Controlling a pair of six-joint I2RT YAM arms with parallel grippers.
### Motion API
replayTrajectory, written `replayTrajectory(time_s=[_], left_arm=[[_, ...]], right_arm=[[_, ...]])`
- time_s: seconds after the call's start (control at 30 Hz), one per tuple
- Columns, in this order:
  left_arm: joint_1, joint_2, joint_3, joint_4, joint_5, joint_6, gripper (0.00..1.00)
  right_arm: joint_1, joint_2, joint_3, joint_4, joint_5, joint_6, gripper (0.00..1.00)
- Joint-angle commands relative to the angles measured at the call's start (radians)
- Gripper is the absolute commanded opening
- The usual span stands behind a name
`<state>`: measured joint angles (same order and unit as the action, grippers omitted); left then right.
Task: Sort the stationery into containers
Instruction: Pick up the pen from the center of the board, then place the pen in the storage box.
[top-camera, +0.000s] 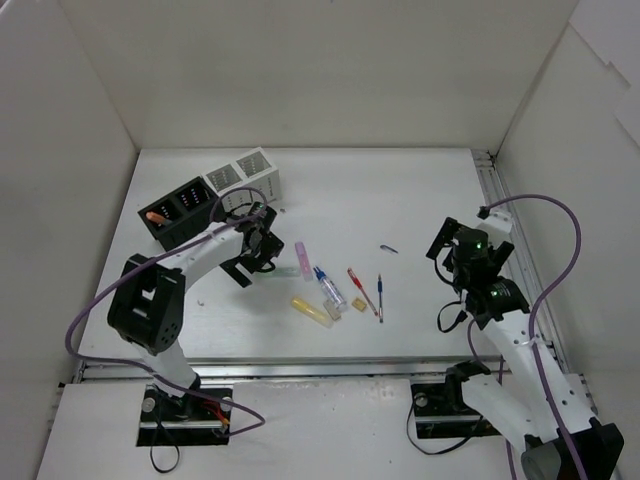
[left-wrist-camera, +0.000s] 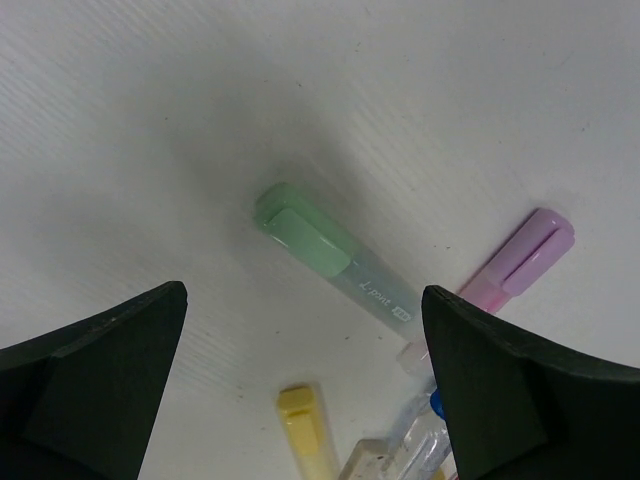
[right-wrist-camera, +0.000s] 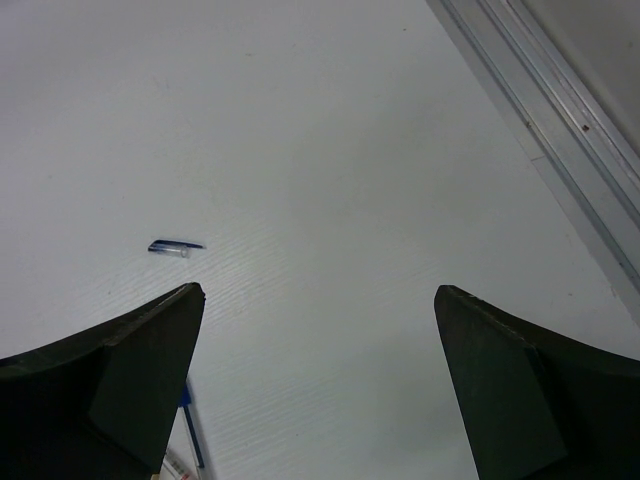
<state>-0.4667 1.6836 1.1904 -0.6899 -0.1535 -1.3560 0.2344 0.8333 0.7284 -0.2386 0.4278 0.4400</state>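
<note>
My left gripper (top-camera: 262, 248) is open and empty, hovering over the green highlighter (left-wrist-camera: 325, 250), which lies on the table between its fingers (left-wrist-camera: 95, 370). The pink highlighter (left-wrist-camera: 515, 265), the yellow highlighter (left-wrist-camera: 308, 430) and the clear-blue pen (left-wrist-camera: 418, 440) lie just beyond. From above, the pink highlighter (top-camera: 303, 260), clear-blue pen (top-camera: 328, 287), yellow highlighter (top-camera: 312, 310), red pen (top-camera: 362, 291), blue pen (top-camera: 380, 297) and a tan eraser (top-camera: 358, 303) sit mid-table. The black organiser (top-camera: 180, 212) holds an orange highlighter (top-camera: 155, 215); the white mesh organiser (top-camera: 245, 175) stands beside it. My right gripper (top-camera: 455, 250) is open and empty above bare table.
A small blue pen cap (top-camera: 389, 248) lies alone right of the group; it also shows in the right wrist view (right-wrist-camera: 175, 247). A metal rail (right-wrist-camera: 560, 150) runs along the table's right edge. White walls enclose the table.
</note>
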Motion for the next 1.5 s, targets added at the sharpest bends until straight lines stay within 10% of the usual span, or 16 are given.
replayTrajectory(time_s=[0.0, 0.27, 0.7, 0.73, 0.9, 1.07, 1.47], left_arm=[[-0.016, 0.069, 0.099, -0.06, 0.012, -0.101, 1.0], [-0.016, 0.223, 0.21, -0.112, 0.003, -0.152, 0.98], [-0.016, 0.242, 0.204, -0.145, -0.027, -0.153, 0.51], [-0.016, 0.235, 0.201, -0.143, -0.031, -0.152, 0.32], [-0.016, 0.225, 0.201, -0.155, -0.044, -0.135, 0.09], [-0.007, 0.144, 0.213, -0.198, -0.119, -0.106, 0.0], [0.075, -0.39, 0.189, 0.199, -0.625, 0.627, 0.0]], right_arm=[[0.014, -0.019, -0.029, 0.096, -0.024, -0.023, 0.98], [0.022, -0.095, -0.079, 0.165, -0.058, -0.06, 0.98], [0.02, -0.077, -0.086, 0.183, -0.037, -0.06, 0.98], [0.02, -0.083, -0.089, 0.182, -0.035, -0.06, 0.98], [0.025, -0.114, -0.095, 0.182, -0.026, -0.061, 0.98], [0.023, -0.126, -0.098, 0.182, -0.032, -0.064, 0.98], [0.023, -0.128, -0.098, 0.186, -0.031, -0.073, 0.98]])
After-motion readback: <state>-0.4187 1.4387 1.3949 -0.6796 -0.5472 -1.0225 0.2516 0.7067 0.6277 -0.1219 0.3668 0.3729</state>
